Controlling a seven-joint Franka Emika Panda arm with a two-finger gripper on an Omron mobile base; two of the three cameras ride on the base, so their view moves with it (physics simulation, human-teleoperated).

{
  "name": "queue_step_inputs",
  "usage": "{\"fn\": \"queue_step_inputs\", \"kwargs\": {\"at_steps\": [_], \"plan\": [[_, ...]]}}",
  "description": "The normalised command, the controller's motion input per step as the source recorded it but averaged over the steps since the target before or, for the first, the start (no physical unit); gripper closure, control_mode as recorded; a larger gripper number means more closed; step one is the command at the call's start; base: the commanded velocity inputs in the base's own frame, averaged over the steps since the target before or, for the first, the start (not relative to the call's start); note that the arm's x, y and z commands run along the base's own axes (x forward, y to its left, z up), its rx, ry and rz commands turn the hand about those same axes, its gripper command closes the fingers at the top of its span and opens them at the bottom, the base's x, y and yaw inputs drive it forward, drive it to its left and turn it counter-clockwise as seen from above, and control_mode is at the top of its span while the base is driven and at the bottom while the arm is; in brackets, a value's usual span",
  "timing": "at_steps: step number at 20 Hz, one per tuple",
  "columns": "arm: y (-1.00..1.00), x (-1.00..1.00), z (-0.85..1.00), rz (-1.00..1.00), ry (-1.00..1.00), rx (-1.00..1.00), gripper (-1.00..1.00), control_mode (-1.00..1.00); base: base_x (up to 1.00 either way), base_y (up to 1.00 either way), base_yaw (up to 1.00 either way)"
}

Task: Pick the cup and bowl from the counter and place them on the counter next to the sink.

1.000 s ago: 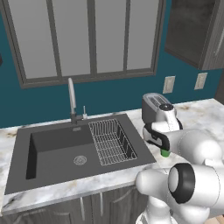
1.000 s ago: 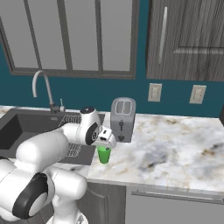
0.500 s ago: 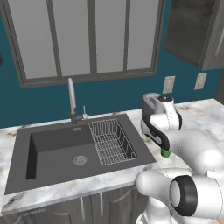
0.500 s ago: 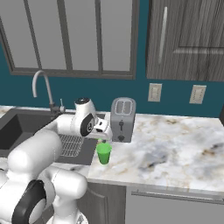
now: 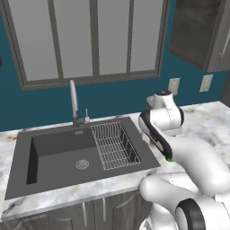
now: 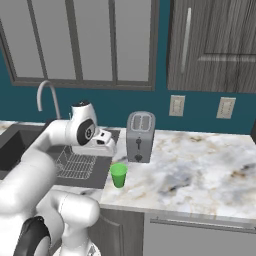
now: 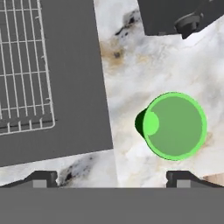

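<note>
green cup (image 7: 175, 126) upright on counter (image 7: 131, 61) | fingers (image 7: 43, 178) spread wide, released, touching nothing

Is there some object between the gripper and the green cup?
No. The cup stands alone on the counter beside the sink, off to the side of the open gripper; the toaster is behind it.
</note>
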Motion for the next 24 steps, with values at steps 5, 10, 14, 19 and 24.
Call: {"fn": "queue_step_inputs", "kwargs": {"at_steps": [5,10,14,19,24], "plan": [[0.26,-0.52,0.09,0.05,0.16,0.00,-1.00,-1.00,0.00,0.00,0.00],[0.06,-0.32,0.00,0.03,0.01,0.00,-1.00,-1.00,0.00,0.00,0.00],[0.01,-0.03,0.00,0.00,0.00,0.00,-1.00,-1.00,0.00,0.00,0.00],[0.00,0.00,0.00,0.00,0.00,0.00,-1.00,-1.00,0.00,0.00,0.00],[0.00,0.00,0.00,0.00,0.00,0.00,-1.00,-1.00,0.00,0.00,0.00]]}}
